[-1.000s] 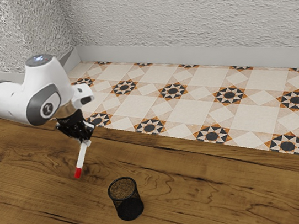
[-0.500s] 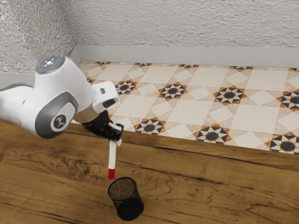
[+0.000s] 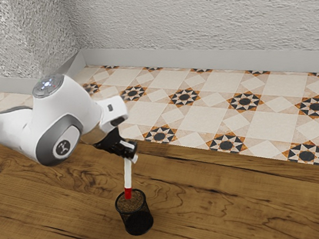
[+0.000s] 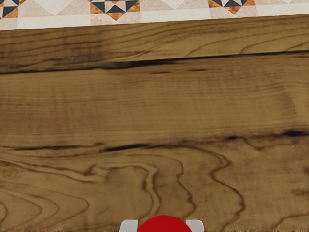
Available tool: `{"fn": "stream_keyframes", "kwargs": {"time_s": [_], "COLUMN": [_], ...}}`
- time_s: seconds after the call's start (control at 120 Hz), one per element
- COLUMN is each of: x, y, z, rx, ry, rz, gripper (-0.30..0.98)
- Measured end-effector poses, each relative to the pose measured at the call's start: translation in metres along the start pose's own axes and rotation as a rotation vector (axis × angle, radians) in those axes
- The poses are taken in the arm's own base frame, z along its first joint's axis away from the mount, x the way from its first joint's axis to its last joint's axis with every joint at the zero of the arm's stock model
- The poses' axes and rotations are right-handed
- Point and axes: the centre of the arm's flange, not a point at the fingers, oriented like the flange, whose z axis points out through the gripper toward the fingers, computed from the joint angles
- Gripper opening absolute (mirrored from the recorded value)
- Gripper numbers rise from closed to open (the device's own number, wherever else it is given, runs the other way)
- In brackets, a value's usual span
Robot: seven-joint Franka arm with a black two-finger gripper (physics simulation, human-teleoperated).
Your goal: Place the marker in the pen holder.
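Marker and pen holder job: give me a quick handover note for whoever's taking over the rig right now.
Gripper: shut on the marker, red end down.
Pen holder: upright on the table; the marker's red end is at its mouth, whether inside or just above I can't tell.
Done: marker grasped and brought to the holder.
Left: lower it in, release.

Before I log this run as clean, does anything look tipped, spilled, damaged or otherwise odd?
Nothing stands out. The pen holder stands upright on the table, and the pincer grips the marker, red end down at the holder's mouth; its slight lean looks harmless.
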Motion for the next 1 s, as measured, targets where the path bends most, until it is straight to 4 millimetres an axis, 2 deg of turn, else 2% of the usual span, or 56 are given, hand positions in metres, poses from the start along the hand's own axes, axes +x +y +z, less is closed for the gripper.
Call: {"fn": "stream_keyframes", "kwargs": {"time_s": [0.467,0.592,0.792,0.967,1.0], "x": [-0.032,-0.035,-0.034,-0.033,-0.028], "y": [0.005,0.004,0.007,0.007,0.006], "z": [0.021,0.023,0.022,0.020,0.015], "rx": [-0.006,-0.006,-0.012,-0.013,-0.013], "ry": [-0.042,-0.045,-0.043,-0.040,-0.035], "rz": [0.017,0.017,0.048,0.067,0.066], "gripper": [-0.04,-0.03,0.37,0.55,0.57]}}
